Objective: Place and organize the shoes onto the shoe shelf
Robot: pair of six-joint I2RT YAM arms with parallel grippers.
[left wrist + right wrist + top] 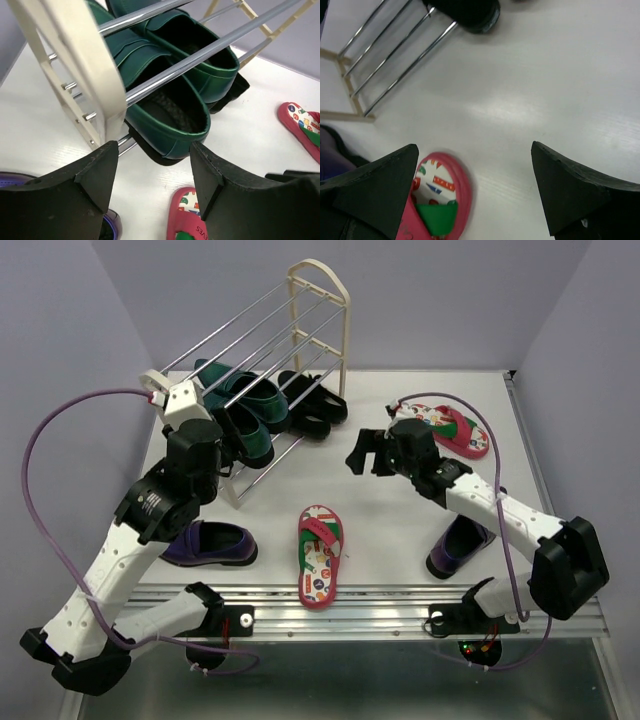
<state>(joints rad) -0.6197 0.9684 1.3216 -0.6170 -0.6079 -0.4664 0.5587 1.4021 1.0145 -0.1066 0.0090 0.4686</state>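
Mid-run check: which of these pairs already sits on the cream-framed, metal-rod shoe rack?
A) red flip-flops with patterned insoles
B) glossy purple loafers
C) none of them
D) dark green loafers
D: the dark green loafers rest side by side on the low rods of the cream-framed rack, while the red flip-flops and purple loafers lie on the white table.

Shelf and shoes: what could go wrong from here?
The left gripper hangs right by the shelf; a nudge might shift it and the green shoes. The near flip-flop lies close to the front edge of the table and could be pushed off.
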